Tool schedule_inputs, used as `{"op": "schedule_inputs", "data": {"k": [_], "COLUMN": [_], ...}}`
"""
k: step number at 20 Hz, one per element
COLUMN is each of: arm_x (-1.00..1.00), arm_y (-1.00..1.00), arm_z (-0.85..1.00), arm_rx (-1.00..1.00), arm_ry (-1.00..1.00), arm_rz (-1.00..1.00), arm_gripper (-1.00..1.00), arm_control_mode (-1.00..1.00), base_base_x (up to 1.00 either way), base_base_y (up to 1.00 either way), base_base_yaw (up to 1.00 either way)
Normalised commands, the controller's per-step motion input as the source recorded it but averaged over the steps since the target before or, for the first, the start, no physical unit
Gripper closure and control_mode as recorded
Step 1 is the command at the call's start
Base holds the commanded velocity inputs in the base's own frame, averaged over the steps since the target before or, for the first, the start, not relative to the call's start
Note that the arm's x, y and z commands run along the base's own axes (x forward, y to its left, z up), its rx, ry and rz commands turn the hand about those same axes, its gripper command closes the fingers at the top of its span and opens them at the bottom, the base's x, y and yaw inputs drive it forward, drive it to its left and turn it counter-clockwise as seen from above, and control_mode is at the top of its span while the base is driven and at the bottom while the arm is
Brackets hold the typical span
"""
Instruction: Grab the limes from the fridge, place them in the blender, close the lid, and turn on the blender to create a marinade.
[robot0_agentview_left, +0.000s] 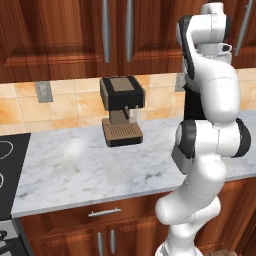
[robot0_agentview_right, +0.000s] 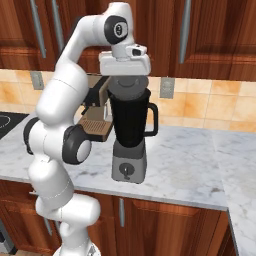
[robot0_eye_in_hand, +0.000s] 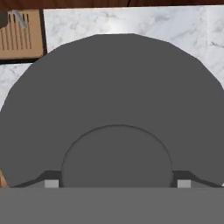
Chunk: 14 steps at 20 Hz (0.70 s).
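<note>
The blender (robot0_agentview_right: 129, 125), a black jar with a side handle on a grey base with a round knob, stands on the marble counter (robot0_agentview_right: 190, 160). The dark-grey lid (robot0_agentview_right: 129, 85) lies level at the jar's mouth, right under my hand; I cannot tell if it rests on the rim. My gripper (robot0_agentview_right: 127, 77) points straight down onto it. In the hand view the lid (robot0_eye_in_hand: 113, 87) spans most of the picture, and my gripper (robot0_eye_in_hand: 117, 183) has a fingertip pressed against each side of the raised centre ring. The limes and the jar's inside are hidden; the fridge is out of view.
A brown-and-black coffee machine (robot0_agentview_left: 121, 110) stands against the tiled wall, just left of the blender (robot0_agentview_left: 192, 105). A black stovetop (robot0_agentview_left: 10, 165) lies at the counter's left end. Wooden cabinets hang above and sit below. Open marble lies to the blender's right.
</note>
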Motion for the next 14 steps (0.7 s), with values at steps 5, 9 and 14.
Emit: {"op": "schedule_inputs", "data": {"k": [5,9,14], "arm_x": [0.0,0.06,0.11], "arm_y": [0.0,0.0,0.0], "arm_z": [-0.33,0.13,0.13], "arm_rx": [0.0,0.0,0.0], "arm_ry": [0.04,0.17,0.0], "arm_rz": [0.0,0.0,0.0], "arm_gripper": [1.0,1.0,1.0], "arm_control_mode": [-1.0,-1.0,-1.0], "base_base_x": [0.0,0.0,0.0], "base_base_y": [0.0,0.0,0.0], "base_base_yaw": [0.0,0.0,0.0]}}
